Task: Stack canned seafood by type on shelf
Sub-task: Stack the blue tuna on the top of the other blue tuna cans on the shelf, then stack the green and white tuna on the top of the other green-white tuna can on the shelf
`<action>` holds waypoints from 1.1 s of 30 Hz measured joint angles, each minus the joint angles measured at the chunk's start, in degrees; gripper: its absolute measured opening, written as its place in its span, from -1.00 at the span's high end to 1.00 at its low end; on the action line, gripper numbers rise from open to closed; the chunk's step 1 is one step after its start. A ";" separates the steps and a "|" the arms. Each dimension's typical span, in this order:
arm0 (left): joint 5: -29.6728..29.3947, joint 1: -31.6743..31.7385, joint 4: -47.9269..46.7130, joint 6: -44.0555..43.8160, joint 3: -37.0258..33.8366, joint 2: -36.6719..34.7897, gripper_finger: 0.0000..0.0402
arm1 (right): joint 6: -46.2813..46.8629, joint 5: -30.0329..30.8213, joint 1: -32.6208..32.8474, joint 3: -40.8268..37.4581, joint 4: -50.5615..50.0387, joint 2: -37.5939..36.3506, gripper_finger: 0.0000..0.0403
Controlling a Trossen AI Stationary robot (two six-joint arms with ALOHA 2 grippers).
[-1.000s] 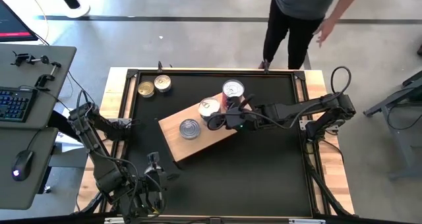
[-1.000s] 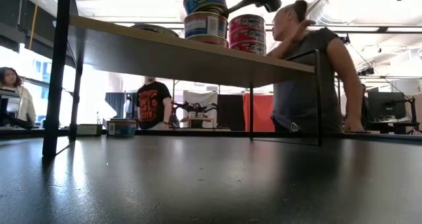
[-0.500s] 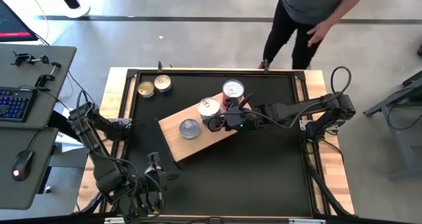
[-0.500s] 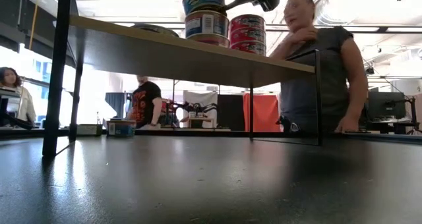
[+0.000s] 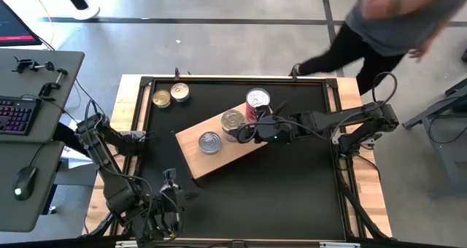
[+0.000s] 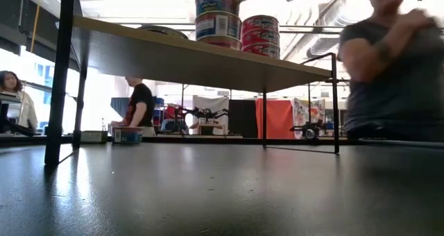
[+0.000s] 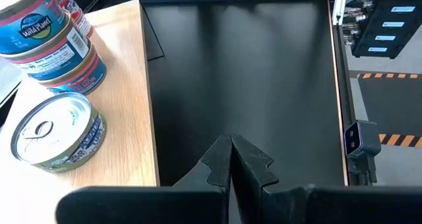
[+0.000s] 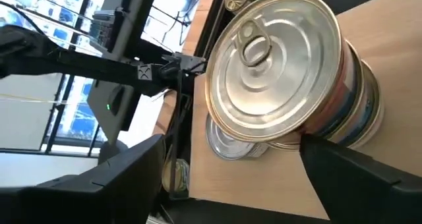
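The right gripper (image 5: 246,130) sits over the light-brown wooden shelf (image 5: 195,160) on the black counter (image 5: 292,190), its jaws spread wide on either side of a stack of blue-labelled silver tins (image 5: 233,122), not squeezing it. A red-labelled stack of tins (image 5: 257,101) stands just beside it, and one flat silver tin (image 5: 209,142) lies alone nearer the shelf's left end. Two gold-topped tins (image 5: 170,95) rest on the counter's far corner. The left gripper (image 7: 231,163) waits at the near edge, jaws pressed together. A person (image 5: 394,22) walks past.
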 joint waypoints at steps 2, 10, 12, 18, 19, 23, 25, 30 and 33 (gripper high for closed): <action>0.00 0.00 0.02 0.00 0.00 0.00 1.00 | 0.18 -0.37 0.11 0.01 -0.43 0.00 -0.70; 0.00 0.00 0.08 -0.85 0.00 0.00 1.00 | -0.05 -1.65 1.52 0.01 0.10 -0.21 -0.70; 0.68 0.00 -0.09 -2.46 0.75 0.02 1.00 | -1.50 -1.29 2.35 0.01 0.16 -0.65 -0.70; 9.78 -0.38 0.60 -0.26 6.55 0.00 1.00 | -10.77 -1.10 7.23 0.01 -0.64 -1.60 -0.70; 11.02 -0.85 1.30 0.66 7.21 0.00 1.00 | -12.09 -1.06 8.20 0.01 -1.25 -1.61 -0.70; 15.43 -4.66 3.59 1.73 7.56 0.17 1.00 | -14.82 -0.97 11.91 0.01 -6.18 -1.51 -0.70; 16.15 -6.75 3.42 -1.28 7.52 1.01 1.00 | -14.70 -1.16 13.77 0.01 -9.24 -1.07 -0.70; 16.89 -11.64 3.76 -13.83 3.93 2.91 1.00 | -13.05 -7.93 16.44 0.01 -12.64 -0.24 -0.70; 17.15 -13.60 4.28 -21.75 1.21 3.10 1.00 | -9.80 -8.69 17.48 0.01 -12.05 -0.20 -0.70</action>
